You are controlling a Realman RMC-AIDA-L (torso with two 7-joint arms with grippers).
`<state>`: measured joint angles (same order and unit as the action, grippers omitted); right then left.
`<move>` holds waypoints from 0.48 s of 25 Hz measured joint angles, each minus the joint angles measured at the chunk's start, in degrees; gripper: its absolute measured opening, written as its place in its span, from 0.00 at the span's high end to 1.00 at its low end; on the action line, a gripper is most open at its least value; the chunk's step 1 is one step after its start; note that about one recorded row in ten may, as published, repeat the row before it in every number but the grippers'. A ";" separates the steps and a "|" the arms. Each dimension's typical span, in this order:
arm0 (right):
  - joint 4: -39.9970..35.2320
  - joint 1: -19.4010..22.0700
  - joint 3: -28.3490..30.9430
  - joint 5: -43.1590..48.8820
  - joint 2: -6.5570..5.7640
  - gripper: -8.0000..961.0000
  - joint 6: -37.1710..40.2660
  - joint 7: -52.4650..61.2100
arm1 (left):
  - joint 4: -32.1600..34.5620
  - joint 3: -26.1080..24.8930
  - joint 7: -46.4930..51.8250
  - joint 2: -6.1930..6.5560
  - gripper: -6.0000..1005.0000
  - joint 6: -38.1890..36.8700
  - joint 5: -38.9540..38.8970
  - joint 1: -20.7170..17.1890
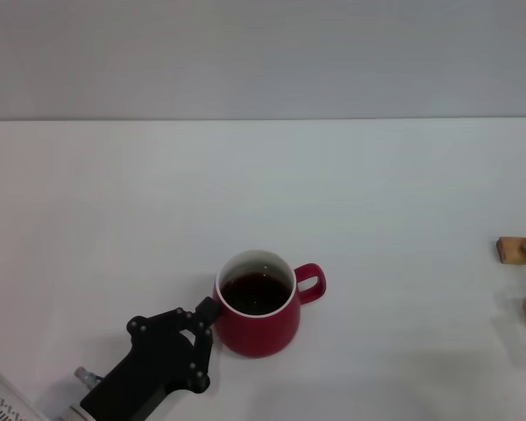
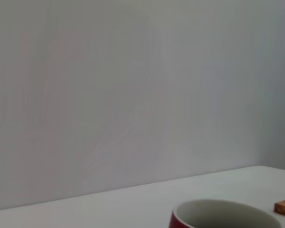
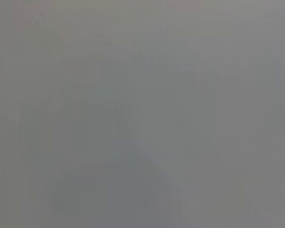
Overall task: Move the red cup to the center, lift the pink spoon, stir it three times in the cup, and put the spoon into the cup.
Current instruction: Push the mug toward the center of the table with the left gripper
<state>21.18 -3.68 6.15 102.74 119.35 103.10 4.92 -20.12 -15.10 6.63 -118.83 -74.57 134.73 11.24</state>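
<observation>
Left end effector (image 1: 212, 323) at the cup (image 1: 258, 314)
One finger touches the cup's side on the desk (image 1: 351, 193) — grip state unclear; handle points right.

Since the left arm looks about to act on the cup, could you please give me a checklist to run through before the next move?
1. Cup upright, dark liquid inside: ok.
2. Left gripper at the cup's side opposite the handle: ok.
3. Jaws closed firmly on the cup: cannot tell; one tip sits at the wall, the rest is hidden.
4. Cup centred on the table: ok in the head view, roughly mid-table.
5. Spoon located: not ok; only a grey end shows on the wooden block at the right edge.
6. Right gripper ready: cannot tell; it is not in view.
</observation>
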 joint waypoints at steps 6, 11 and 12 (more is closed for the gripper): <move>0.00 0.08 0.00 0.00 0.00 0.25 0.00 0.00 | -0.20 1.38 0.02 0.00 1.00 0.06 0.00 0.69; 0.00 0.08 0.00 0.00 0.00 0.25 -0.03 0.00 | -0.36 1.89 0.04 0.00 1.00 0.21 0.00 1.02; 0.00 0.10 0.00 0.00 0.00 0.25 -0.03 0.00 | -0.36 1.89 0.04 0.00 1.00 0.21 0.00 1.02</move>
<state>21.18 -3.58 6.16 102.73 119.35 103.07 4.92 -20.49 -13.21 6.67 -118.83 -74.36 134.73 12.26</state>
